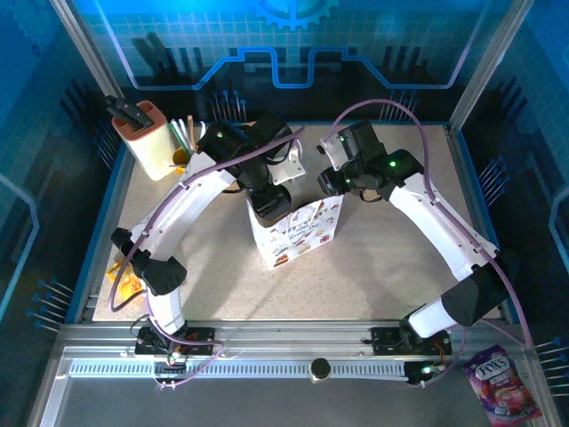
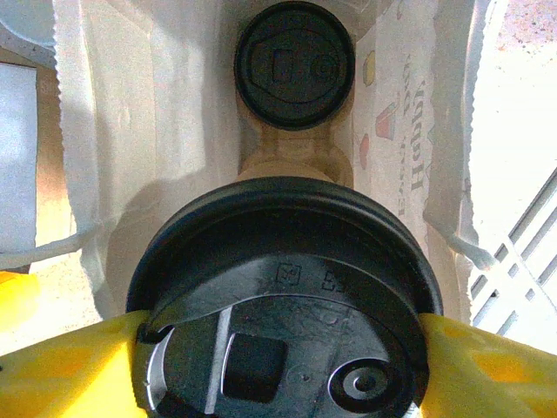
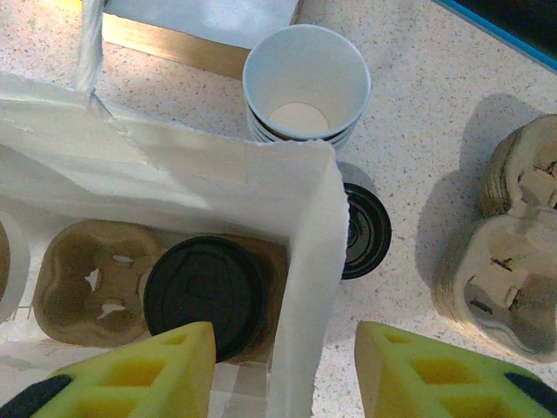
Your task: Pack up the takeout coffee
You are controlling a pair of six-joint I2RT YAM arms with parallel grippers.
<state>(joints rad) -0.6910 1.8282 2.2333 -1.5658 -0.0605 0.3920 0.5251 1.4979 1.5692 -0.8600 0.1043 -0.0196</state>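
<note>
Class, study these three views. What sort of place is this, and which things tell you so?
Probably a robotics lab cell staged as a takeaway-coffee counter: robot arms bolted to an aluminium rail, a printed paper bag holding a lidded coffee cup, plus stacked paper cups and pulp cup carriers.

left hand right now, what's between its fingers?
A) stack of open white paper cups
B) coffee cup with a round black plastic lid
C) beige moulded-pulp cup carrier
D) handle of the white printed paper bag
B: in the left wrist view the left hand has its yellow fingers against both sides of the black-lidded coffee cup, over the open white printed paper bag, where a second lidded cup sits.
</note>
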